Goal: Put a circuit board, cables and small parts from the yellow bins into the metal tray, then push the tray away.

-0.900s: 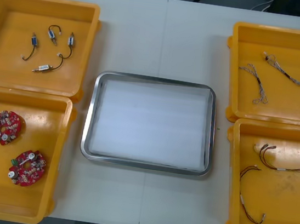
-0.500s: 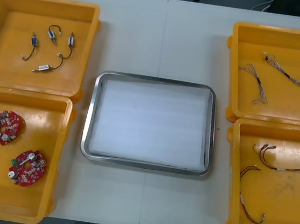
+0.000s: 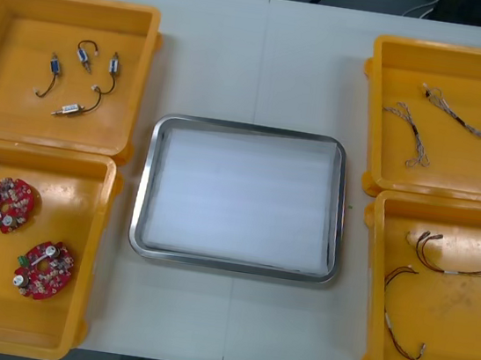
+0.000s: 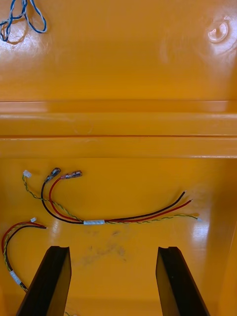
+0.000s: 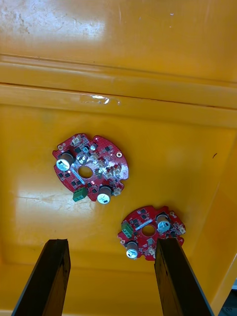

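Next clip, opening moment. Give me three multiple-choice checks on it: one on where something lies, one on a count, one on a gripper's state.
1. The round red circuit boards lie in:
A. the metal tray
B. the near left yellow bin
C. the far right yellow bin

2. How many circuit boards are there?
A. one
B. four
C. two

3. The left gripper is:
A. open
B. shut on a board
C. shut on a cable

Key:
1 B: both boards lie on that bin's floor.
2 C: two red discs show in the front and left wrist views.
3 A: its fingers stand apart above the boards with nothing between them; the right gripper, also open, hangs over the red and yellow cables.
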